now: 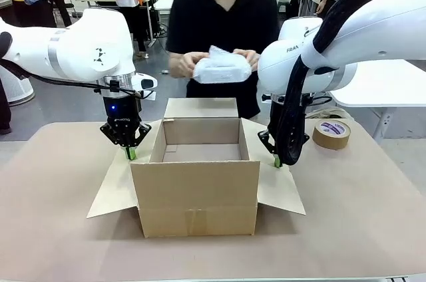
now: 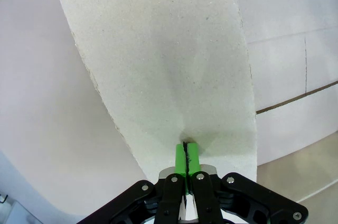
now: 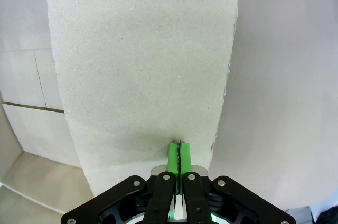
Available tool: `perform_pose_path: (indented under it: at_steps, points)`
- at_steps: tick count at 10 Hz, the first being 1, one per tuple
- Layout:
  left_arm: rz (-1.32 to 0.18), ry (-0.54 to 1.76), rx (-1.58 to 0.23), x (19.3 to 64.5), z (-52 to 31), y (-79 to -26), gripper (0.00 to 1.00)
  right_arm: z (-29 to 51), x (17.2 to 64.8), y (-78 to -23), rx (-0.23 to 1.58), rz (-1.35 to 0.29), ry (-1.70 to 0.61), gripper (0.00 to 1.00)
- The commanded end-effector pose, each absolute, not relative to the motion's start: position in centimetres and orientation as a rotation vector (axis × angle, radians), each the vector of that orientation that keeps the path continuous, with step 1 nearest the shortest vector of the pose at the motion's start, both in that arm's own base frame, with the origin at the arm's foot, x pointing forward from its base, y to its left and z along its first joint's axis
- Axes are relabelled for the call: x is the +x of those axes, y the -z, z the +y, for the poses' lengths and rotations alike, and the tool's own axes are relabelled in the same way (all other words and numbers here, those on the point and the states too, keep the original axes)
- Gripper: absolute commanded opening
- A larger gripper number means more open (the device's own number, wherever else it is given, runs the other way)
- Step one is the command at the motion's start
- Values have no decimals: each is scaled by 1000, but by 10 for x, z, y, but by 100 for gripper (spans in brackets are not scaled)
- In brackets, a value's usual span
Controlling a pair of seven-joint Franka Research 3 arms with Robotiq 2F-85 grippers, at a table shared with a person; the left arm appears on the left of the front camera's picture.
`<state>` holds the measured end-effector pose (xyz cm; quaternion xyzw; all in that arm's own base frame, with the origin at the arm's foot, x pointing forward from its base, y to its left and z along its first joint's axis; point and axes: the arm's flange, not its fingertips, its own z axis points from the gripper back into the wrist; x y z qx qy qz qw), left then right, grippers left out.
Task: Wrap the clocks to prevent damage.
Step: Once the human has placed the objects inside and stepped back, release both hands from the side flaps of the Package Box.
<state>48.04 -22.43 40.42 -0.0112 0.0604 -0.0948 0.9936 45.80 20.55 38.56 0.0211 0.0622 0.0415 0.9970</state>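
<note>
An open cardboard box [image 1: 200, 182] stands in the middle of the surface [image 1: 53, 229], its inside bare. Its side flaps are folded out and down.

The left gripper [image 1: 130, 153] is fully closed with nothing between its green pads; its tips rest on the box's left flap [image 1: 113, 192], just outside the wall. In the left wrist view the closed gripper [image 2: 186, 155] meets that flap [image 2: 163, 65] tip-on, not pinching its edge.

The right gripper [image 1: 277, 161] is likewise closed and empty, tips on the box's right flap [image 1: 279, 189]. In its own view the gripper [image 3: 178, 155] touches the flap [image 3: 142, 65] the same way.

The far flap [image 1: 201, 107] is folded back behind the opening. Above and beyond it, a person holds a white wrapped bundle [image 1: 221, 68] in both hands [image 1: 190, 62], well clear of the box; what is inside the wrap cannot be told.

A roll of brown tape [image 1: 331, 134] lies flat on the surface to the right of the box, past the right arm.
</note>
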Motion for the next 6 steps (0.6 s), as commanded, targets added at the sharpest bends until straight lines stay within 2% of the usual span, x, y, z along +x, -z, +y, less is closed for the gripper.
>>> perform_pose_path:
  at_steps: [1, 6]
  points:
    - [124, 190, -20, 479, -224, -404, 0, 206, 457, -385, 29, 122, -73, 1]
    - [124, 190, -20, 479, -224, -404, 0, 206, 457, -385, 29, 122, -73, 1]
